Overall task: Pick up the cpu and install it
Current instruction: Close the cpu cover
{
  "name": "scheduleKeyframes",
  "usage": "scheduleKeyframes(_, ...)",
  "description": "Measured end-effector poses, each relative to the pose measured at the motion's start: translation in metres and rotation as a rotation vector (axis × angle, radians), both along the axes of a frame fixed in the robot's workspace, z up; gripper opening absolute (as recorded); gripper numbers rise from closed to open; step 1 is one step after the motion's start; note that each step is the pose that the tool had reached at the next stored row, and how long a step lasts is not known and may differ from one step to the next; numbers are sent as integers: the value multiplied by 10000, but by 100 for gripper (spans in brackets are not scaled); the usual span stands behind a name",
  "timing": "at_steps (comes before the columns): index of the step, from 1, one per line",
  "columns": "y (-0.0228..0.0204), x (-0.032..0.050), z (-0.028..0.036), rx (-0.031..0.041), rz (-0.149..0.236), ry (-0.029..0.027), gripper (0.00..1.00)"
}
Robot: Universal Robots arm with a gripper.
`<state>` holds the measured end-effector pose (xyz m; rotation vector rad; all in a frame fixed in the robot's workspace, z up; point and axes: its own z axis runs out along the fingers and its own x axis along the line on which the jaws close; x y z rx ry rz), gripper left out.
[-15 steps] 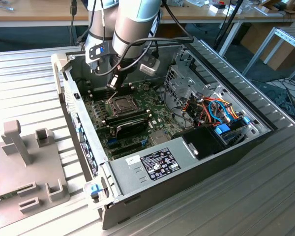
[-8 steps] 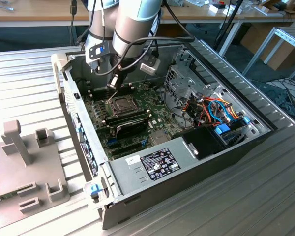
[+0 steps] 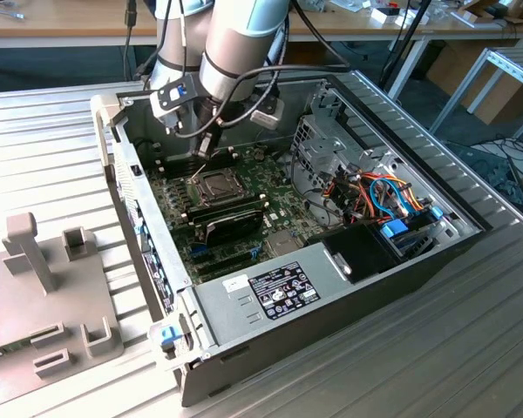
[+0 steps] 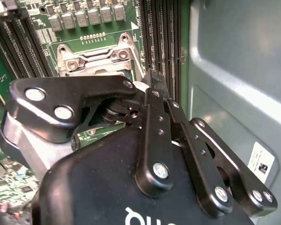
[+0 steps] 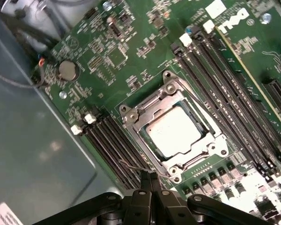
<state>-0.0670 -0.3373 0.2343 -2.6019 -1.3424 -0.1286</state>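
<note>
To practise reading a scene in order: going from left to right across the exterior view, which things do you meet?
Grey stand → socket frame on the green motherboard → metal drive cage → coloured cables → grey metal rack.

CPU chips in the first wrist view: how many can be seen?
1. The cpu lies flat within the metal socket frame on the green motherboard, between banks of memory slots. Others may be hidden.
</note>
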Motion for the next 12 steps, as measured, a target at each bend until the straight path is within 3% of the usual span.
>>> scheduleKeyframes(3,0,0,0,-1,542,-1,11)
scheduleKeyframes(5,0,0,0,-1,1274,-1,11)
scheduleKeyframes(8,0,0,1,4,1970,-1,11)
scheduleKeyframes(12,0,0,0,163,2979,-22,11)
